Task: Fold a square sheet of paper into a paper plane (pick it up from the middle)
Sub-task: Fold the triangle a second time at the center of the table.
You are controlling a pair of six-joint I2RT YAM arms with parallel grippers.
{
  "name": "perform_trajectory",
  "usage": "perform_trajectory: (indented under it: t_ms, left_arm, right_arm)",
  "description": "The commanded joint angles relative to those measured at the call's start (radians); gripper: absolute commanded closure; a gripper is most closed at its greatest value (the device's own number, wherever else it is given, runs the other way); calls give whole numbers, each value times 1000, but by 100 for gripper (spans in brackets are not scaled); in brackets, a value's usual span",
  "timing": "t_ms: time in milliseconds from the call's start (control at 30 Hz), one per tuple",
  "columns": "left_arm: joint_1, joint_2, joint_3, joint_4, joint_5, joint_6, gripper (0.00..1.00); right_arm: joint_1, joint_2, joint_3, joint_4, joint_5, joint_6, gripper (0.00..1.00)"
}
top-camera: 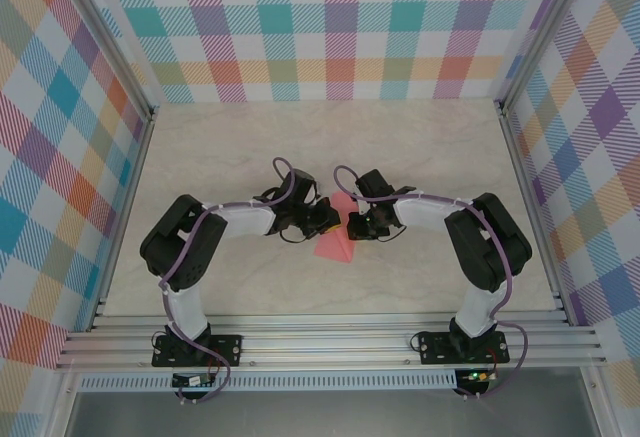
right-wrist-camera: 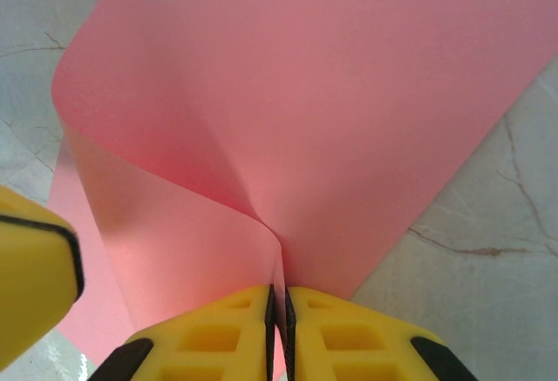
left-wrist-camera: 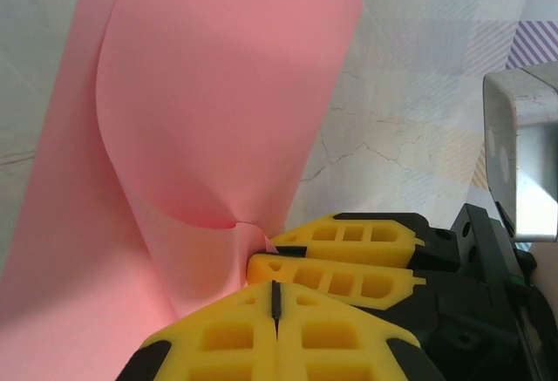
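Paper (top-camera: 335, 242) stands curled at the middle of the table (top-camera: 430, 157), with the right gripper (right-wrist-camera: 277, 294) (jaws part open) around a crease at its centre; the left gripper (left-wrist-camera: 275, 287), closed alongside, may grip it.

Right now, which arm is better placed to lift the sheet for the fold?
Right, probably: the right gripper is part open around the square sheet of paper at a raised crease. The left gripper is shut, just beside that crease, but I can't tell whether it grips any paper.
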Motion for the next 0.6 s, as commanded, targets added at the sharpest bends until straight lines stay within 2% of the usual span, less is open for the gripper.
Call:
perform_trajectory:
  t_ms: [0,400,567]
  left_arm:
    - [2,34,27,13,11,-2,100]
    - [3,112,14,-6,-31,25,100]
    - [3,129,-27,-16,-43,37,100]
  right_arm:
    - [1,53,-9,-21,22,2,86]
    - [1,50,-8,-17,18,11,85]
    - [1,28,14,-22,8,32,81]
